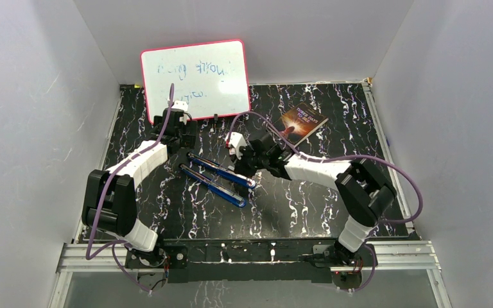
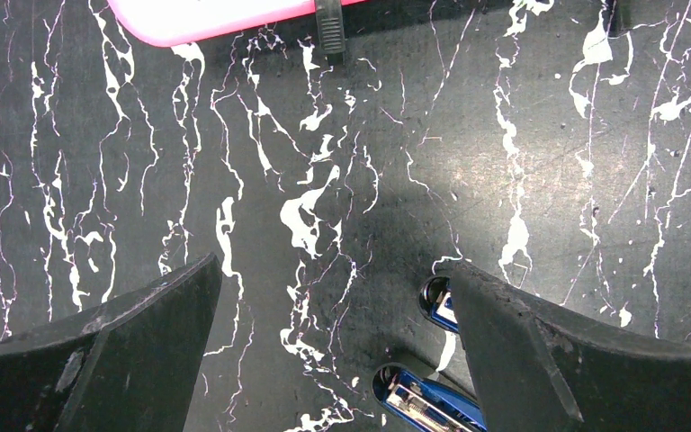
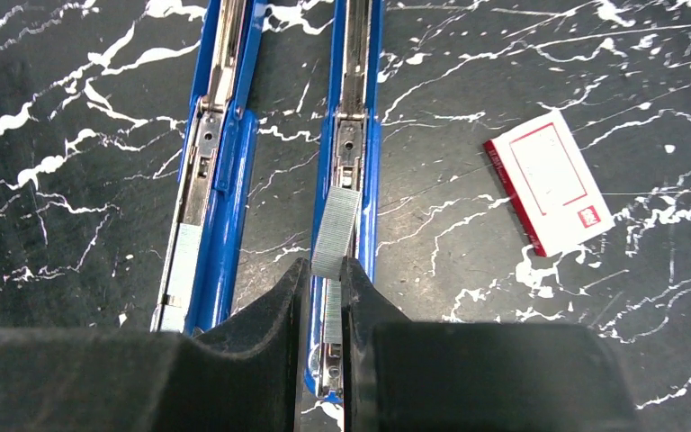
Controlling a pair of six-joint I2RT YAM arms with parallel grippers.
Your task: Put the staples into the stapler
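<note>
Staples point(image 3: 336, 232) pinched in nearly closed right tool point(image 3: 324, 263), over open stapler point(image 3: 355, 108) rail edge; left tool point(image 2: 333, 265) spread wide, empty, above open tabletop point(image 2: 369, 135) beside stapler tip.

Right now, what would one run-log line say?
right hand: shut on staples | staples: over rail of open stapler | left hand: open, empty

This is looking like a robotics lab cell: plain white panels point(image 1: 38, 96) are walling in a bench point(image 1: 295, 212) topped with black marbled sheet, a cabled left arm point(image 1: 144, 157) and right arm point(image 1: 314, 168) are sitting bolted to an aluminium rail point(image 1: 411, 253) at 6 o'clock, and a scribbled whiteboard point(image 1: 196, 80) is leaning at 12 o'clock.
</note>
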